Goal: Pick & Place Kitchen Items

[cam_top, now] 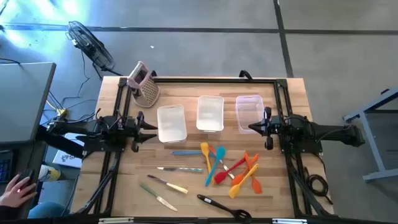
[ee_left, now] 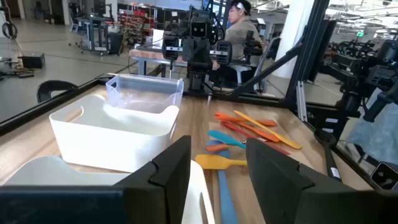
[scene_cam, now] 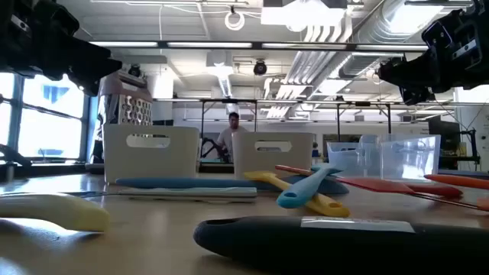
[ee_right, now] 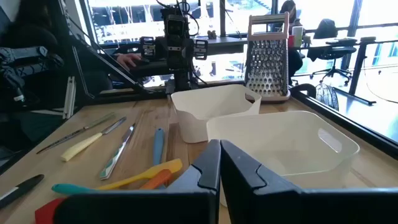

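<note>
The kitchen items lie flat on the near half of the wooden table: a yellow spatula (cam_top: 206,152), blue spatulas (cam_top: 213,165), red and orange spatulas (cam_top: 241,172), small knives (cam_top: 168,184) and a black ladle (cam_top: 224,207). My left gripper (cam_top: 151,125) hovers open at the table's left, beside the left bin, pointing toward the right; nothing is between its fingers (ee_left: 217,171). My right gripper (cam_top: 253,127) hovers shut at the right, beside the right bin, pointing left; its fingers meet (ee_right: 221,165). Both stand above the table, clear of the utensils.
Three rectangular bins stand in a row across the middle: left (cam_top: 171,122), centre (cam_top: 210,113), right clear one (cam_top: 249,112). A metal box grater (cam_top: 145,84) stands at the far left. A black frame runs along the table edges. A person's hand (cam_top: 18,186) shows off the table, left.
</note>
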